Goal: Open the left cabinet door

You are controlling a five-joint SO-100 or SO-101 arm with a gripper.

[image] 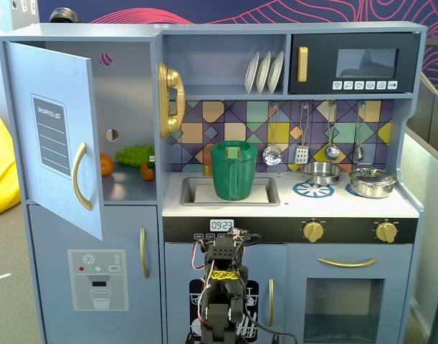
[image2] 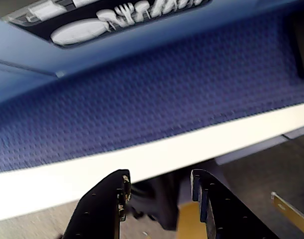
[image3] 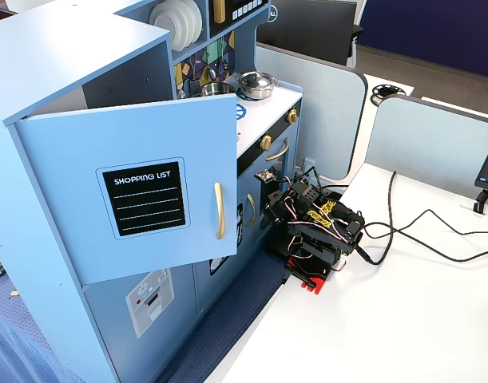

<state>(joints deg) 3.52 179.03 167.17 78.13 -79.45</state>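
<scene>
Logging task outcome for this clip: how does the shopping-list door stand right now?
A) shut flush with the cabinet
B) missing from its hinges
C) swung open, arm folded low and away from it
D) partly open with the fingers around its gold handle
C: in both fixed views the left cabinet door stands swung open, showing toy food on the shelf, while the arm sits folded low, clear of the gold handle.
</scene>
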